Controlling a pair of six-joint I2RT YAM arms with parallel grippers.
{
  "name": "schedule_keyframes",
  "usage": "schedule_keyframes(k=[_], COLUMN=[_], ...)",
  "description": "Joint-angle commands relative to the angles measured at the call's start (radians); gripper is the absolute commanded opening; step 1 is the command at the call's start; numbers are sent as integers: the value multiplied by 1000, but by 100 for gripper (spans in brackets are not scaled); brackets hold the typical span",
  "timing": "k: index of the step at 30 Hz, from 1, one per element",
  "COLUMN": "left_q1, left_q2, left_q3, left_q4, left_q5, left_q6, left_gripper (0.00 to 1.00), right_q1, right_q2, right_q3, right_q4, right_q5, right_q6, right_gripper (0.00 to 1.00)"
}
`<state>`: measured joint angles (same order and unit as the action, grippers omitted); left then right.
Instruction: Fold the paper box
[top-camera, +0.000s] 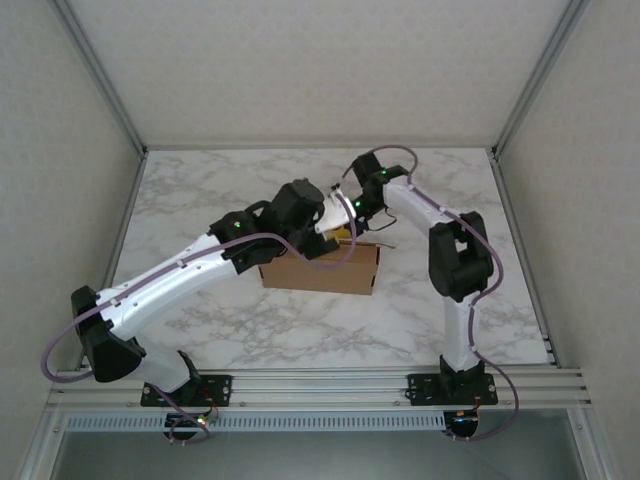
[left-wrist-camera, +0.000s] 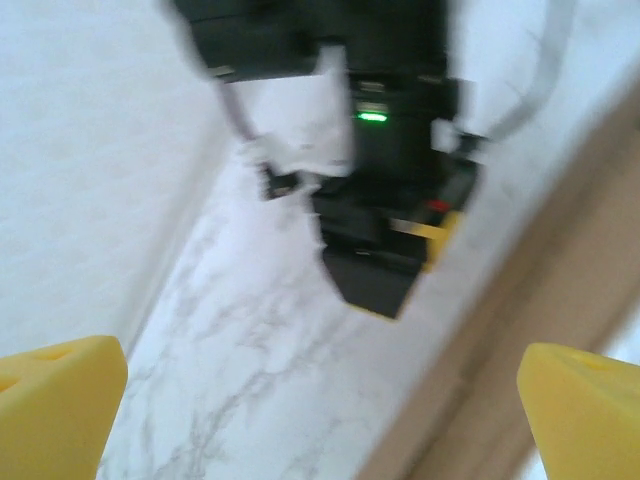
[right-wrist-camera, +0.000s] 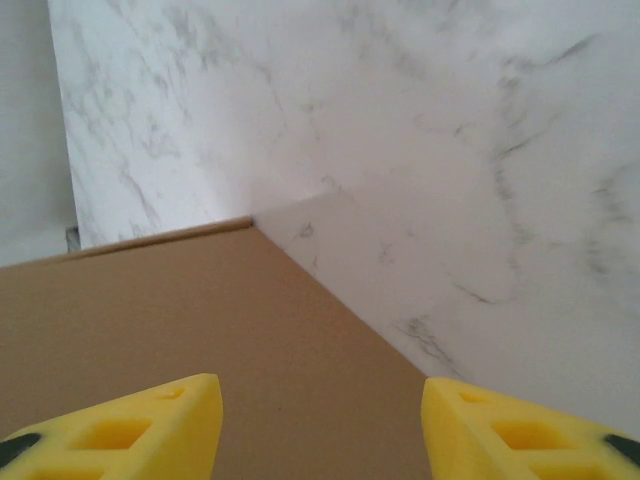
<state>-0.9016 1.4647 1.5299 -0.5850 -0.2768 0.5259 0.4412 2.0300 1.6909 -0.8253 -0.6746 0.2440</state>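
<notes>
The paper box (top-camera: 322, 268) is a plain brown shallow carton lying at the middle of the marble table. My left gripper (top-camera: 325, 238) hovers over its far edge, and the left wrist view is blurred. There the left gripper (left-wrist-camera: 320, 425) is open wide, with bare table between its yellow fingertips (left-wrist-camera: 60, 400) and the paper box's edge (left-wrist-camera: 560, 300) running along the right. My right gripper (top-camera: 347, 222) meets it from the far side. In the right wrist view the right gripper (right-wrist-camera: 320, 425) is open over the flat brown panel (right-wrist-camera: 200, 310) of the paper box, near its corner, with nothing between its fingers.
The right arm's black wrist with a green light (left-wrist-camera: 385, 150) sits close in front of the left gripper. White enclosure walls (top-camera: 60, 150) and metal posts bound the marble table (top-camera: 200, 190) on three sides. Bare marble surrounds the box.
</notes>
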Motion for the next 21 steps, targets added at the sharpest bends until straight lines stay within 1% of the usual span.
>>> schedule_keyframes(k=[1,2,4,6,7,8,9,11,13,14,15,17,21], left_q1=[5,7,9,25,41,64,90,136,168,179,186,195,201], left_q2=[13,28,14,-23,-33,-40,-40,-44,-61,-79,-101,-135,-141], left_q3=[133,159,123,63,44,30,16,-9,-45,-78,-115,-176,-212], left_q4=[44,4,70,145,166,176,186,202,230,261,297,356,357], left_q5=[-258,-267,-283,-218,-173,-109,-54,46,101,122,139,171,181], left_q6=[-262,-314,-415,-537,-598,-675,-751,-860,-947,-982,-1009,-1042,-1067], left_gripper=[100,100,100,100,100,99,94,81,69,64,62,59,57], right_q1=[-34,-38,-42,-41,-41,-42,-42,-40,-26,-14,-2,16,39], right_q2=[-134,-162,-216,-285,-314,-352,-389,-452,-503,-524,-538,-559,-591], right_q3=[21,10,-19,-66,-94,-124,-154,-216,-268,-291,-308,-333,-372], right_q4=[16,23,34,56,71,85,100,127,142,142,135,124,123], right_q5=[105,120,163,201,211,222,222,205,203,213,225,257,325], right_q6=[27,33,46,62,70,82,90,103,110,108,102,98,104], right_gripper=[52,50,43,34,32,26,23,17,9,3,0,0,0])
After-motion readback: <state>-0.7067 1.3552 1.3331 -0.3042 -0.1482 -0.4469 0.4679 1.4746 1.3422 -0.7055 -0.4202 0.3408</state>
